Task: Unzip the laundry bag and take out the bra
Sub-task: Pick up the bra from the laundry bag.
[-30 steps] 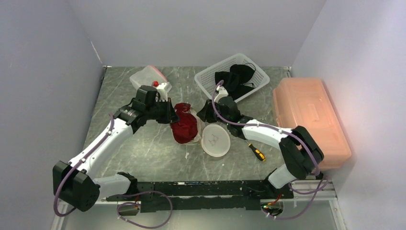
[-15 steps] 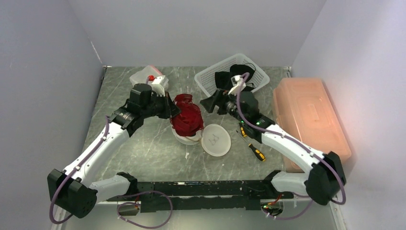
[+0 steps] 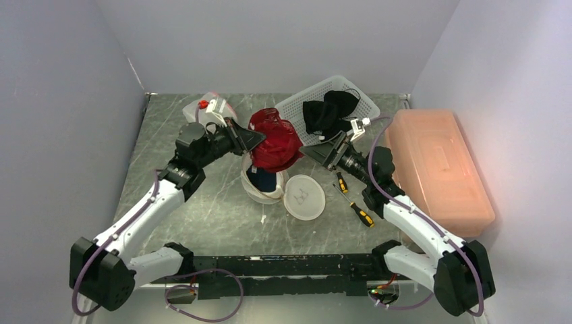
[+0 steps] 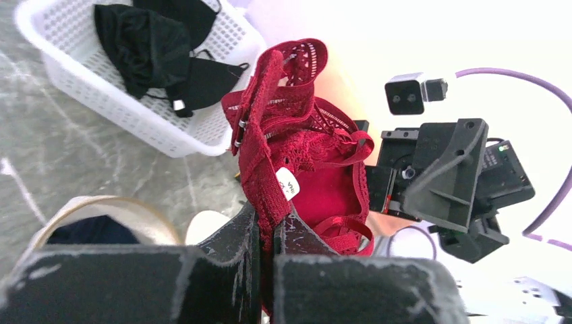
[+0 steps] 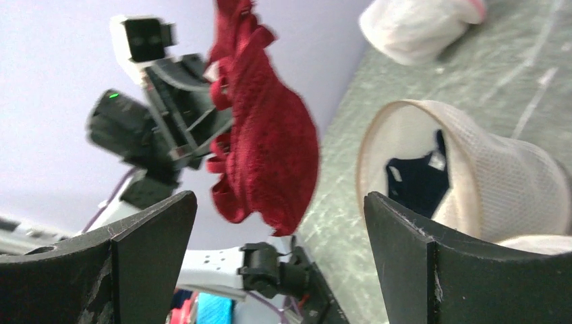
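Compared with one second earlier, the red bra (image 3: 275, 140) is lifted clear and now hangs above the open laundry bag (image 3: 260, 187) at the frame's centre. The right gripper (image 3: 317, 150), then almost closed beside it, has drawn back to the right with its fingers wide apart. The left gripper (image 4: 266, 233) reaches up from the left, fingers pinched on the bra's band. Two screwdrivers (image 3: 363, 214) lie at lower right of the bag. One white basket (image 3: 291, 111) with black clothes stands behind.

Left arm (image 3: 138, 214), right arm (image 3: 418, 219) match: white links, black joints, purple cable (image 4: 499, 71) on each (green LED (image 4: 502, 147) by the wrist). Left hand (image 3: 258, 138), right hand (image 3: 311, 150) black, with a white camera block (image 4: 413, 93) beside the wrist.
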{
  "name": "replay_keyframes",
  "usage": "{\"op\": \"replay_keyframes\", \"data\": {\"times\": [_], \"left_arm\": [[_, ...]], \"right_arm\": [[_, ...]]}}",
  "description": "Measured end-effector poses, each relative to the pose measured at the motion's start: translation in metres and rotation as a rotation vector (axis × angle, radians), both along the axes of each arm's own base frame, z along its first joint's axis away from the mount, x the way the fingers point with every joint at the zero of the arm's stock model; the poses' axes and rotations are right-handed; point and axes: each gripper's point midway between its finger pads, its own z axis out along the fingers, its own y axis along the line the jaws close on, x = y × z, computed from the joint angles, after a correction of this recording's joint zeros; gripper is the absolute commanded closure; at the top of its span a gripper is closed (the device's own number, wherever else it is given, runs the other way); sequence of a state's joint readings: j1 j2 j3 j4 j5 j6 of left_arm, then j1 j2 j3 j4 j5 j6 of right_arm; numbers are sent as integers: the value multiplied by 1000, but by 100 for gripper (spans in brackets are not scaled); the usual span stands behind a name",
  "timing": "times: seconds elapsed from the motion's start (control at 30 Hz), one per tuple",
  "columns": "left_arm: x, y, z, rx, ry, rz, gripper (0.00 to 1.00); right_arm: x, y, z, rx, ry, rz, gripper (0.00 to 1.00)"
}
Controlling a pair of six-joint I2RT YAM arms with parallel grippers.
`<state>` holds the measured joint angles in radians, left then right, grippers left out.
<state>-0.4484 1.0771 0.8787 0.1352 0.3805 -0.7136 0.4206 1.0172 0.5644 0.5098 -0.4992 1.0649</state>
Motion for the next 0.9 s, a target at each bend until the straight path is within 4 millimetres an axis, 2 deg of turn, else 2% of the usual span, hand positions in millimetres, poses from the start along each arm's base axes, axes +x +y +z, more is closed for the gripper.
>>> {"op": "replay_keyframes", "data": {"times": [0.07,0.2,0.37,0.43,0.6,0.77,0.83,0.9], "left_arm": [[4,-8,3,-52,3,-26,97],[9,-19,-1,-115,38,-62,97],[10,-24,-1,-146,56,-76,97],[8,-26,3,-159,44,-84,97],[4,-33,7,-176,35,-114,97],[0,-38,6,-173,34,-130,96],[0,-39,6,-170,32,-129,89],[0,-39,5,-167,32,-128,77]], "right_arm": [[-6,3,13,47,-16,38,0],[-13,6,25,87,-39,77,1],[-11,12,26,86,-31,100,9],[-8,18,24,75,-20,108,16],[-6,29,18,56,-4,130,41],[-3,31,9,41,23,125,68],[-2,31,7,36,28,121,78],[-2,31,6,30,29,117,96]]}}
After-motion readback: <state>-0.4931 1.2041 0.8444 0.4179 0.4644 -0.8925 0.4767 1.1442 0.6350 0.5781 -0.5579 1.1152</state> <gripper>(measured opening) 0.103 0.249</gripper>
